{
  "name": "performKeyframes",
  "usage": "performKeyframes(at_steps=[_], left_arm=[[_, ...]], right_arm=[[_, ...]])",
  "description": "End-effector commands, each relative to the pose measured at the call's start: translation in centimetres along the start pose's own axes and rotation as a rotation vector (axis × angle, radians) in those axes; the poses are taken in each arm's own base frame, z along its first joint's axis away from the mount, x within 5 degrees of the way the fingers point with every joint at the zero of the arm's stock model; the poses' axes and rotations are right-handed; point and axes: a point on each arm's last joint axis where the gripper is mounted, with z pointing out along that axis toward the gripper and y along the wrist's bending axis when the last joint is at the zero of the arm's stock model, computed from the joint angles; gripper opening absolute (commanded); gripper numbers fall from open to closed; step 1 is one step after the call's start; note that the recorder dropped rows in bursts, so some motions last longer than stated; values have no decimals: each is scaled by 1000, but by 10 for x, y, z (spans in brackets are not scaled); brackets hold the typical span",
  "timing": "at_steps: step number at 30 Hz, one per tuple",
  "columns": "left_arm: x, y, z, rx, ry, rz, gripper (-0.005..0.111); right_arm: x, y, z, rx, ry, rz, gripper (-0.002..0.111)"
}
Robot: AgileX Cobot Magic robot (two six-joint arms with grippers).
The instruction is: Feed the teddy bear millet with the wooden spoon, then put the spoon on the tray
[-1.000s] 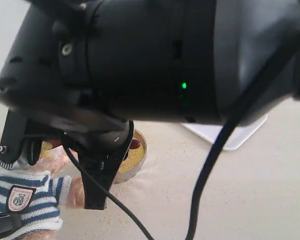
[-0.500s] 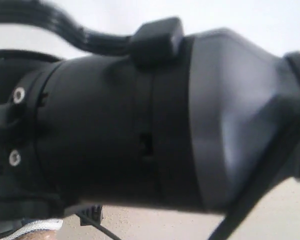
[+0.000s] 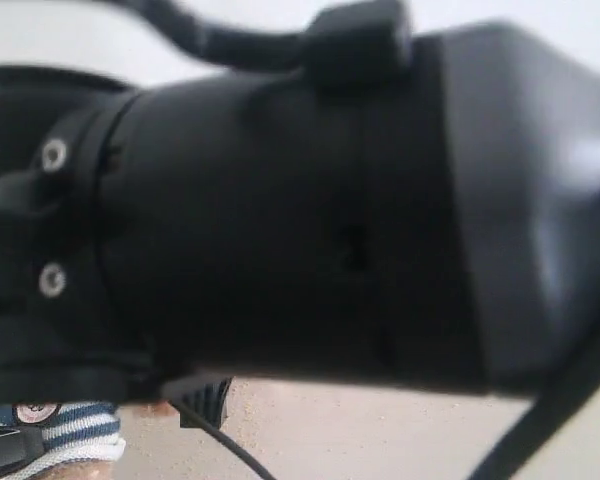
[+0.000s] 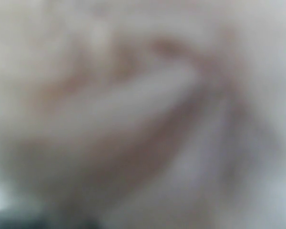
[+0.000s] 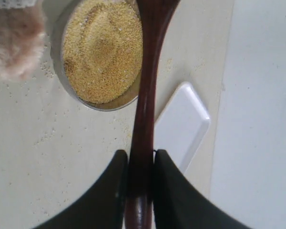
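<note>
Exterior view: teddy bear shirt badge writing illegible.

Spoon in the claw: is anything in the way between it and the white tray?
Nothing visible is. In the right wrist view the right claw grips the spoon by its handle, and the tray lies right beside it with only bare table between. The millet sits on the spoon's other side.

Dark wooden spoon is hanging clamped by its handle; millet is lying between fluffy teddy bear and white tray.
</note>
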Motion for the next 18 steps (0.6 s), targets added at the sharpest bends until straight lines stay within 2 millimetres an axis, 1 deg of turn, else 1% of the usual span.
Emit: performKeyframes(at_steps=[1, 2, 4, 7, 10, 12, 13, 14, 16, 18], left_arm=[[0, -2, 0, 17, -13, -1, 5], [0, -2, 0, 17, -13, -1, 5], [0, -2, 0, 17, -13, -1, 5], [0, -2, 0, 17, -13, -1, 5], [0, -2, 0, 17, -13, -1, 5], [0, -2, 0, 17, -13, -1, 5], [0, -2, 0, 17, -13, -1, 5], [0, -2, 0, 17, -13, -1, 5], [0, -2, 0, 17, -13, -1, 5], [0, -2, 0, 17, -13, -1, 5]], right_arm=[[19, -19, -12, -51, -11, 127, 1], [22, -22, -13, -66, -11, 150, 1], [32, -32, -7, -114, 10, 225, 1], [51, -51, 13, -178, 73, 331, 1], [61, -61, 24, -181, 104, 348, 1], [66, -65, 39, -191, 145, 336, 1], [67, -65, 45, -194, 158, 321, 1], [64, -60, 55, -206, 181, 292, 1], [61, -55, 64, -219, 201, 256, 1], [54, -45, 75, -235, 224, 205, 1]])
